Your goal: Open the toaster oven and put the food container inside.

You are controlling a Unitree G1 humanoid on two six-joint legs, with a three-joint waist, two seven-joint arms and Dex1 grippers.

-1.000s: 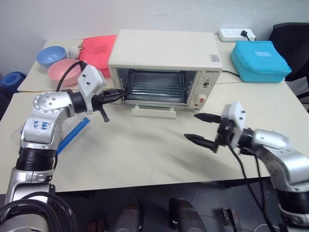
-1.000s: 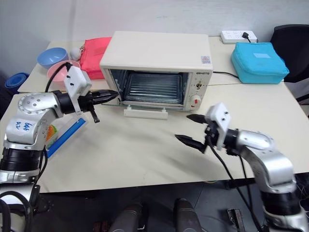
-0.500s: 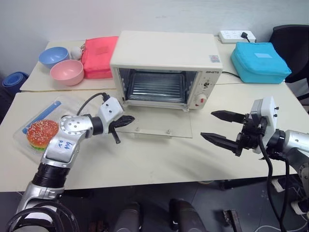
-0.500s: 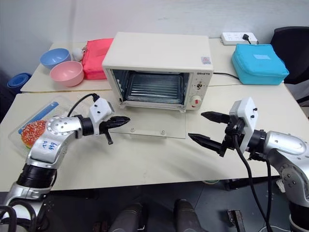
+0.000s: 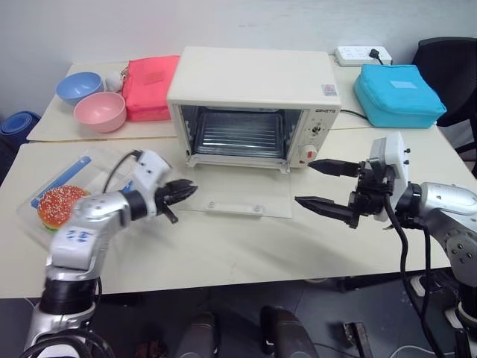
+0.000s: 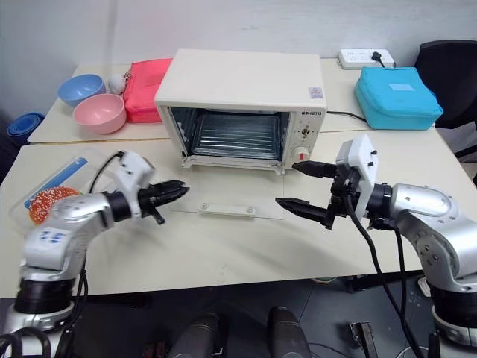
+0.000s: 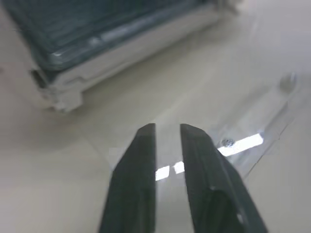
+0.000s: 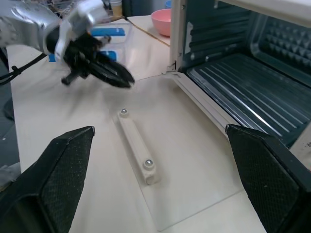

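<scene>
The cream-white boxy toaster oven (image 5: 255, 104) stands at the back of the pale table (image 5: 246, 253), and its clear glass drop-down door (image 5: 237, 200) lies folded flat on the tabletop in front of it, the wire rack inside open to view. The left gripper (image 5: 188, 191) hangs just over the left corner of the lowered door; its two black fingers stand a narrow gap apart with nothing between them, and the left wrist view shows that slit plainly, with the glass pane's edge and the oven's lower front corner beyond the fingertips (image 7: 146, 133). The right gripper (image 5: 319, 184) hovers to the right of the door, level with the oven's knob panel, its jaws spread wide and empty. The right wrist view adds what the head views do not: the white bar handle (image 8: 135, 143) with two small screws lying on the flat glass, the ribbed oven floor, and the left gripper seen from across the door. The food container (image 5: 65, 195), a clear rectangular plastic box with a blue clip and a toy hamburger inside, sits at the table's left edge, well apart from the oven. Behind it are a blue bowl (image 5: 78, 86), a pink bowl (image 5: 100, 110), a red zip pouch (image 5: 149, 86), and at the right a blue zip pouch (image 5: 400, 93) and a white power strip (image 5: 364, 54).
</scene>
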